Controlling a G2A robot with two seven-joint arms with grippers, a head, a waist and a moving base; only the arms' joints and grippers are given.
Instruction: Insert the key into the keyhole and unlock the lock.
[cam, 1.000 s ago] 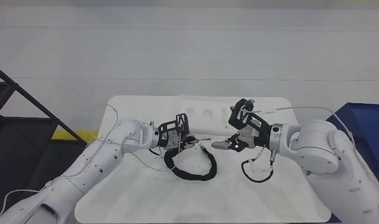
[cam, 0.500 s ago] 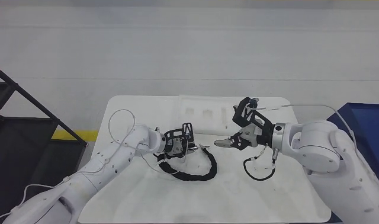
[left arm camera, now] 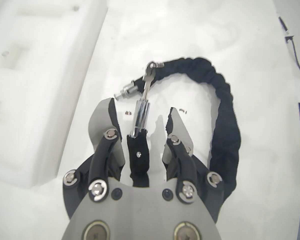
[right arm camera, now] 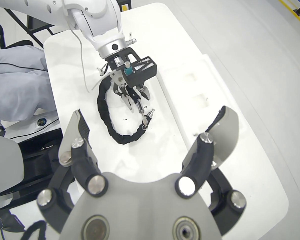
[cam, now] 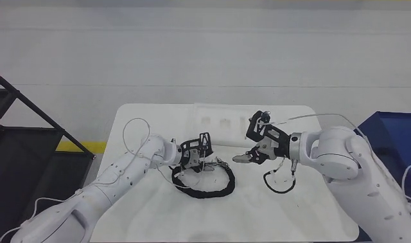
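From above, shows the left gripper (cam: 207, 161) nearer the black fabric-sleeved chain lock (cam: 205, 190) on the white table (cam: 308, 204) than a second ago. From the left wrist, finds jaws spread astride the chrome lock cylinder (left arm camera: 140, 117), silver key (left arm camera: 148, 76) in its end. From the right wrist, shows the right gripper (right arm camera: 151, 112) wide apart, empty.

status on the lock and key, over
Left gripper open, astride lock barrel. Right gripper open, empty, standing off. Key looks seated in barrel's end; pin end lying loose beside it. Foam tray alongside, not obstructing.
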